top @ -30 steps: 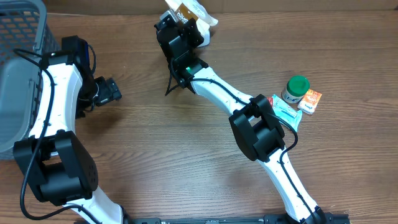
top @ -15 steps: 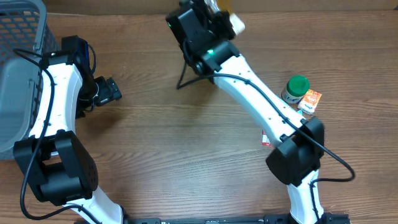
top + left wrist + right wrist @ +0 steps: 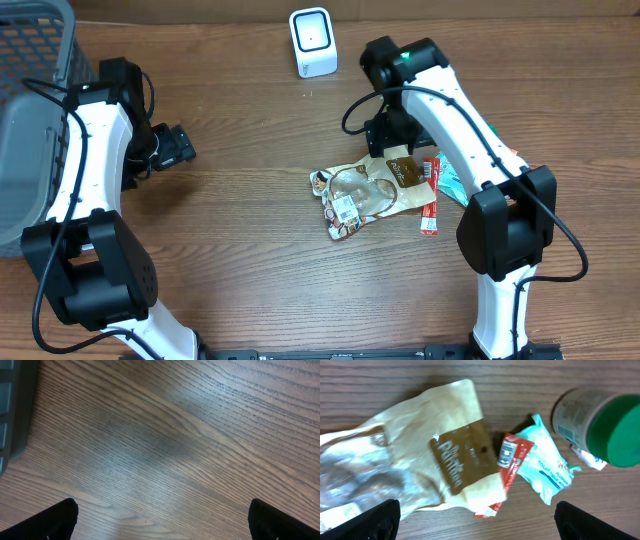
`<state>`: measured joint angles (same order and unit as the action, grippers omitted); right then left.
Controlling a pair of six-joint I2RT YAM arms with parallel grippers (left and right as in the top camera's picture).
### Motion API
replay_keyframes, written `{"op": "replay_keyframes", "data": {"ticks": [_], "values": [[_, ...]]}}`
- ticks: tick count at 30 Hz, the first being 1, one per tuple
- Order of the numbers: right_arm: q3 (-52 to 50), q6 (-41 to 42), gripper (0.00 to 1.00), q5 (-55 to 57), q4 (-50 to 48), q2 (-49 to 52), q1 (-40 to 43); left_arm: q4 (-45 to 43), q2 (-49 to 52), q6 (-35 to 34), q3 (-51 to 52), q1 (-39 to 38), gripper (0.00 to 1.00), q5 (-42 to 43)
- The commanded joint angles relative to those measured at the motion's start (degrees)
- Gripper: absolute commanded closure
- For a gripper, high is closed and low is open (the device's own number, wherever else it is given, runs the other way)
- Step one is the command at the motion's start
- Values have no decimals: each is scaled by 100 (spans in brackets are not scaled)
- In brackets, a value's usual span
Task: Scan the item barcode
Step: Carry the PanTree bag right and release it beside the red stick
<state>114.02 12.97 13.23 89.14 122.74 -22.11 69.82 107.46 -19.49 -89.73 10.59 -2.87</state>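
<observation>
bag [image 3: 365,190] lies flat, long axis 8-to-2 o'clock. your right claw [image 3: 480,524], jaws apart, hangs over its 2 o'clock end; left claw [image 3: 160,521], also apart, far at 9.

Wooden table [image 3: 250,260]: snack bag [image 3: 420,460] lies flat beneath the right gripper [image 3: 477,522]. Red sachet [image 3: 512,452], white-teal packet [image 3: 545,467] and green-lidded jar [image 3: 615,430] lie toward its right finger.
</observation>
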Motion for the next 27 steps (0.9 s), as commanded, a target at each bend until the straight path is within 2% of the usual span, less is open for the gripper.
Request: {"op": "replay_keyframes", "data": {"ticks": [1,15,27], "values": [[-17,96,0,-138,-63,-26,83,-2,-107,22,-74,-22,0,-50],[-17,96,0,-136,-1587,-26,92,-4,-107,22,-74,-22,0,-50],[-17,96,0,-136,-1821,-26,92,-2,-107,22,-74,-22,0,-50]]}}
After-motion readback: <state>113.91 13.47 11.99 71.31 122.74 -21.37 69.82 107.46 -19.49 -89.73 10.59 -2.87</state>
